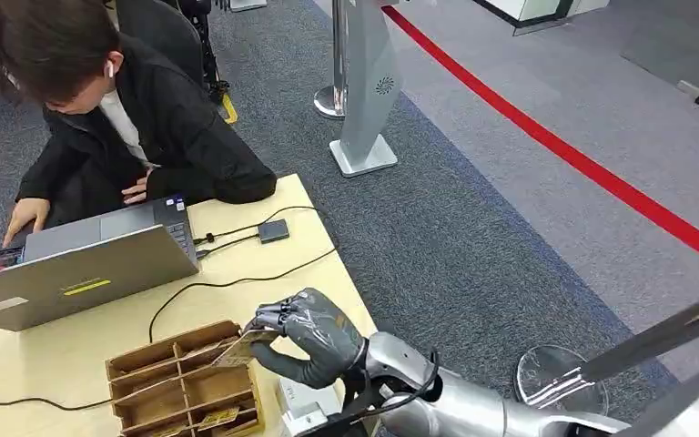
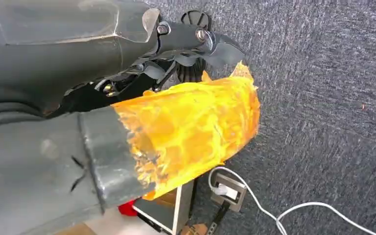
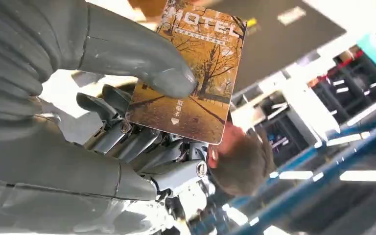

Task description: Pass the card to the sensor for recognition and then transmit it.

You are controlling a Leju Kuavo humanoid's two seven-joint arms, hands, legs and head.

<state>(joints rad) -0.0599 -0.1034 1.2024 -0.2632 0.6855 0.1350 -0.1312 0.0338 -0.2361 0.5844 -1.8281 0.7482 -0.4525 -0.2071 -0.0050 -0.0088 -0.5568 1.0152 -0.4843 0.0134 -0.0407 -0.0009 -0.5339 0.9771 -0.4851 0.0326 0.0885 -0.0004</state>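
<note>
The hotel key card (image 3: 188, 73) is pinched between the right hand's (image 1: 314, 335) thick thumb and the darker fingers (image 3: 103, 105) behind it, held just above the wooden card organiser (image 1: 187, 382) at the near edge of the table (image 1: 319, 246). From where I stand the grip looks thin: the thumb presses on one side of the card's face and most of the card sticks out free, so I'd worry it could pivot or slip out on the way to the sensor, likely the small dark box (image 1: 273, 230) on its cable beside the laptop (image 1: 82, 269). A person (image 1: 136, 109) leans over that laptop, close to the path. The card itself is glossy, printed with an autumn avenue of orange trees and the word HOTEL. The left hand (image 2: 127, 78) hangs over carpet; whether its fingers are apart or closed I cannot tell.
</note>
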